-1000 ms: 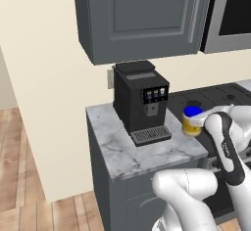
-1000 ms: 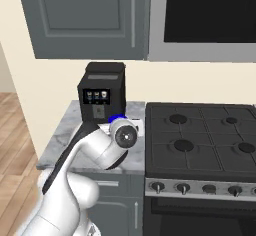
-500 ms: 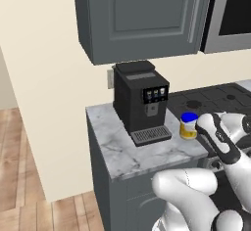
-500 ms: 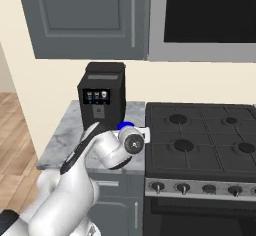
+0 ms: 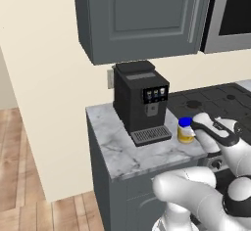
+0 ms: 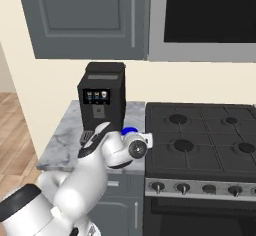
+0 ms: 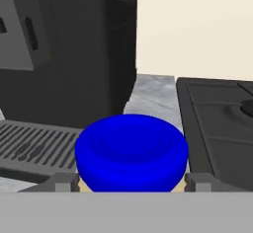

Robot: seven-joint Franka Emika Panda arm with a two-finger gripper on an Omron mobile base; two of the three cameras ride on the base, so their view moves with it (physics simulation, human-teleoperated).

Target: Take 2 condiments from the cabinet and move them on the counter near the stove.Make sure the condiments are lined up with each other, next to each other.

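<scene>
Over the last second the gripper [image 7: 131, 182] has carried the jar [image 5: 185, 130] right along the counter [image 5: 122, 151] toward the stove [image 6: 200, 135], fingers clasping it, one condiment nearly placed.

A kitchen: stove [image 6: 207, 137], coffee machine [image 5: 141, 100], wall cabinet [image 5: 142, 17].

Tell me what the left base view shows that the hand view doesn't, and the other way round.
Left base view alone: the dark grey cabinet overhead with its door closed, the microwave beside it, the wood floor, and the yellow body of the jar standing on the counter beside the stove.

Hand view alone: a close look down on the jar's blue lid, with the gripper fingertips standing either side of it.

Both: the jar, the black coffee machine, the marble counter and the stove edge.
</scene>
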